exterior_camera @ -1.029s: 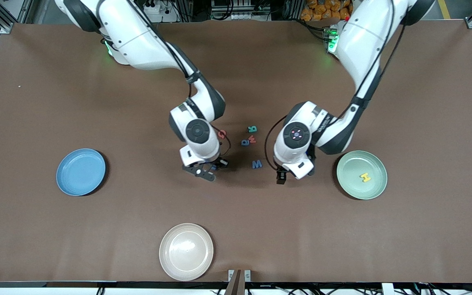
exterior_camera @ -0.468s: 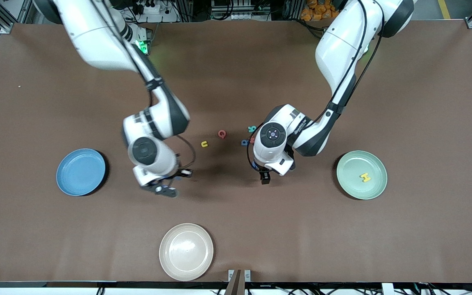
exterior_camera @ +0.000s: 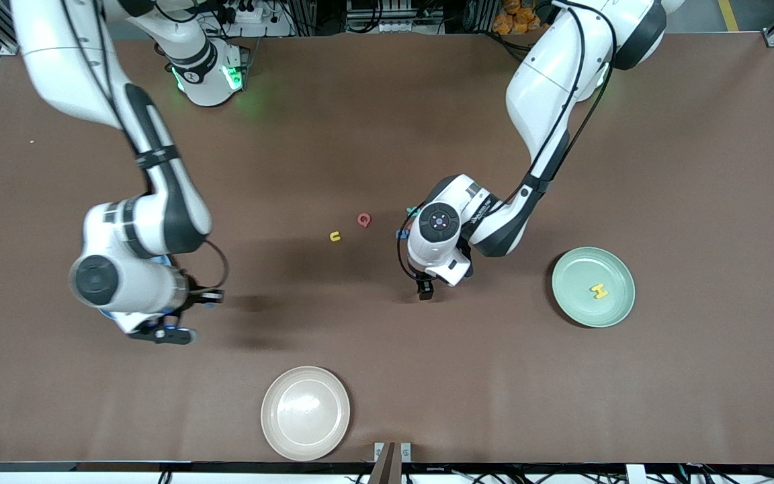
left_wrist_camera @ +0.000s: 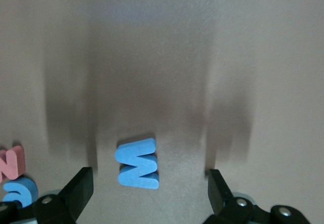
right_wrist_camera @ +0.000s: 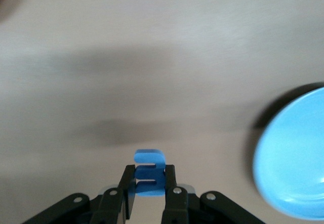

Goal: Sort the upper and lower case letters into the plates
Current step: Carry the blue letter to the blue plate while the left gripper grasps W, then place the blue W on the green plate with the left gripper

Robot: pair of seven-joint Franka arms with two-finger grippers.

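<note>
My right gripper (right_wrist_camera: 149, 193) pinches a small blue letter (right_wrist_camera: 149, 171), its shape half hidden between my fingers, up in the air beside the blue plate (right_wrist_camera: 296, 168), which my arm mostly covers from the front. My left gripper (left_wrist_camera: 149, 193) hangs wide open over a blue W (left_wrist_camera: 136, 163). Yellow H (exterior_camera: 599, 290) lies in the mint plate (exterior_camera: 572, 299). Yellow u (exterior_camera: 335, 236) and red Q (exterior_camera: 363, 219) lie mid-table.

3 plates (exterior_camera: 575, 269), 8 sm. foam letters (exterior_camera: 363, 219), 2 robot arms (exterior_camera: 541, 87).
</note>
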